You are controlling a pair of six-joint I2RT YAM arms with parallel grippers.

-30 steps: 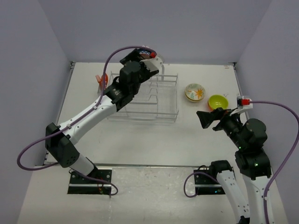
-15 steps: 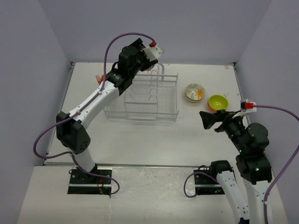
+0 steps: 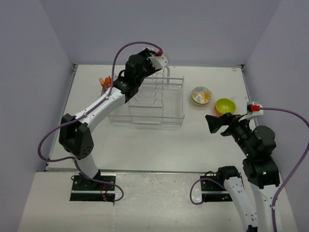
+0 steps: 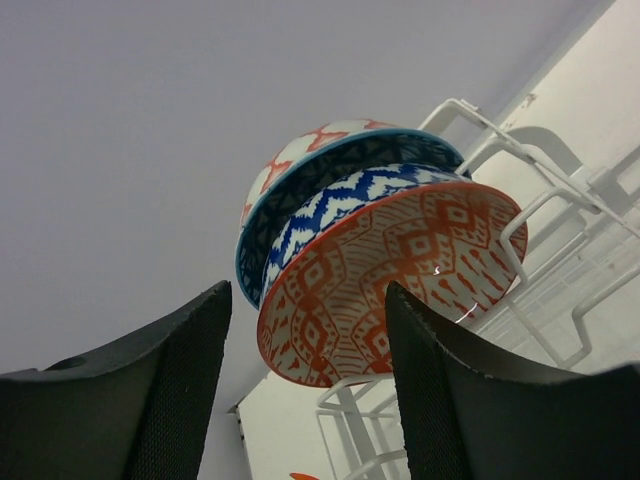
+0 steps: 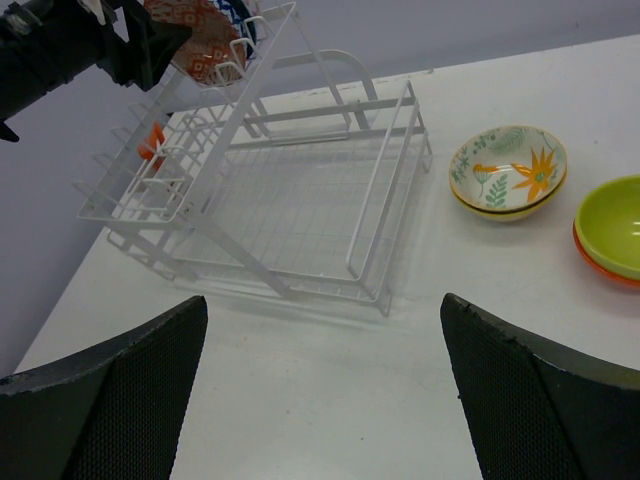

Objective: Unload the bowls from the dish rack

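four bowls are already out on the white table: a small round cream bowl with a floral inside nested in another bowl and, just beside it, a plain yellow-green bowl nested in a plain orange-red bowl. two seem left to unload, both perched high on the taller upright part of the large white wire dish rack. one is a round bowl patterned orange-red inside with blue zigzags outside. close behind it is a round bowl with a dark blue inside and a teal rim. the left gripper is up at these two, its jaws parted on either side of the front bowl with a gap showing on one side, so nothing looks gripped yet. the right gripper hangs spread wide and empty over the table near the set-down bowls. from above, the left wrist covers the racked bowls. how they seat in the wires is cut off, and contact on the far pad cannot be told. small orange things by the rack's far left corner are too small to identify.
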